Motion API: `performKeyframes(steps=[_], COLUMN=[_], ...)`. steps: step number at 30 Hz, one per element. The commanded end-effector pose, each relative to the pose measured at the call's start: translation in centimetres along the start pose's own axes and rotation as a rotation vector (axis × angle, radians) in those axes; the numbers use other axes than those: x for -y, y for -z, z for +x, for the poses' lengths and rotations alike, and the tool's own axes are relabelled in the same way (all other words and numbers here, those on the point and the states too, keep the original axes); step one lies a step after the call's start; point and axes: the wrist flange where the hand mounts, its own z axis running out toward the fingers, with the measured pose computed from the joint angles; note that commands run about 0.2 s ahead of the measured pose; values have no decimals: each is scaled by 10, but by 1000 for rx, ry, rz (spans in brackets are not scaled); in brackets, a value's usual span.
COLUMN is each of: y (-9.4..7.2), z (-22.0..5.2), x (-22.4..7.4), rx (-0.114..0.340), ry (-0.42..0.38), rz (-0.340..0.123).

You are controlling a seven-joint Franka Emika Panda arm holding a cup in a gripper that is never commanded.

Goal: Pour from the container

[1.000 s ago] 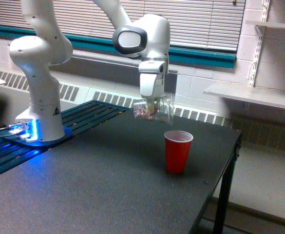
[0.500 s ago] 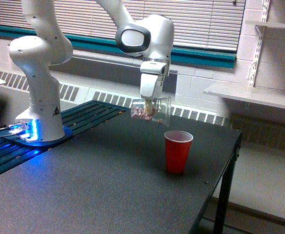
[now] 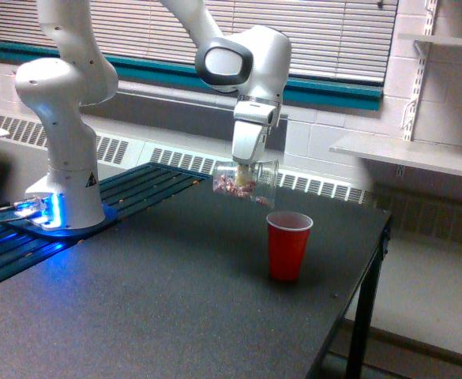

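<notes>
While the hand (image 3: 245, 169) grips the tilted container (image 3: 245, 182), no writing is legible

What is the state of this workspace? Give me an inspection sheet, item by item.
Surface: dark table, matte, no spills seen.
Job's things: clear container tipped on its side in the air, pinkish pieces inside, mouth toward the red cup; red cup upright on the table, below and to the exterior view's right.
Clutter: nothing seen.
Grippers: end effector shut on the clear container.
Cables: some at the arm's blue-lit base.
Surroundings: window blinds, wall shelves, radiator grille.
</notes>
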Motion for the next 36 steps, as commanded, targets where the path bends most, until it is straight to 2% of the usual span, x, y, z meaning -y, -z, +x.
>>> performKeyframes(steps=[1,20,36], y=[1,-2,10], z=[3,10,6], x=[7,25,22], rx=[7,27,55], ry=[28,34,79], rz=[-19,-52,-97])
